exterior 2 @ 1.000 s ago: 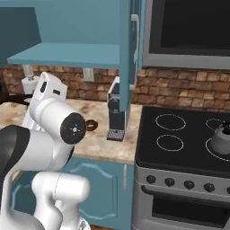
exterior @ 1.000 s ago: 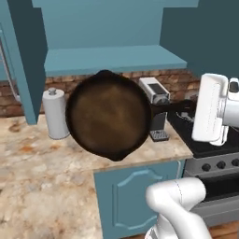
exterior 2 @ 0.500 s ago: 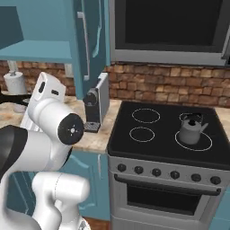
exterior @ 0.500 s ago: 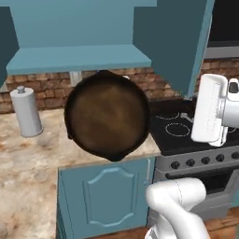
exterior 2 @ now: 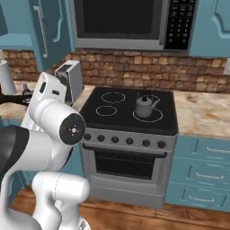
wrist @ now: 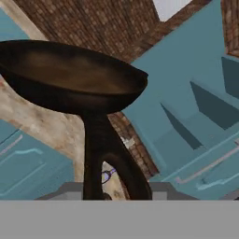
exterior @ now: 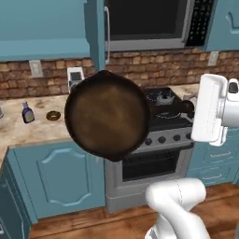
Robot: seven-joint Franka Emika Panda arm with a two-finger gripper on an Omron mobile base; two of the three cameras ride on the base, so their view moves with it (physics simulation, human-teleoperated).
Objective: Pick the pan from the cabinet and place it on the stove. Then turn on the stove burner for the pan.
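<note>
In the left base view the pan [exterior: 107, 116] hangs in mid-air at the centre of the frame, its brownish cooking face turned toward the camera and tilted close to upright, its thin black handle running right to the gripper [exterior: 190, 108] at the white hand on the right edge. In the hand view the pan [wrist: 70, 77] lies straight ahead of the jaws: the handle rises from the bottom centre of the frame, forked near its foot, and widens into the bowl across the upper left. The jaws stand well apart, closed on the end of the handle; the fingertips themselves are hidden behind it. Behind the pan in the left base view, a small dark bottle [exterior: 27, 113] and a brown ring-shaped item [exterior: 53, 115] sit on the counter [exterior: 28, 130] at left centre. The stove [exterior 2: 130, 114] fills the centre of the right base view, with a grey kettle [exterior 2: 145, 104] on a right-hand burner ring and a row of black knobs along the steel front. Farther back, the microwave [exterior 2: 130, 22] spans the top centre, and an open door of the cabinet [exterior 2: 47, 27] stands at upper left.
</note>
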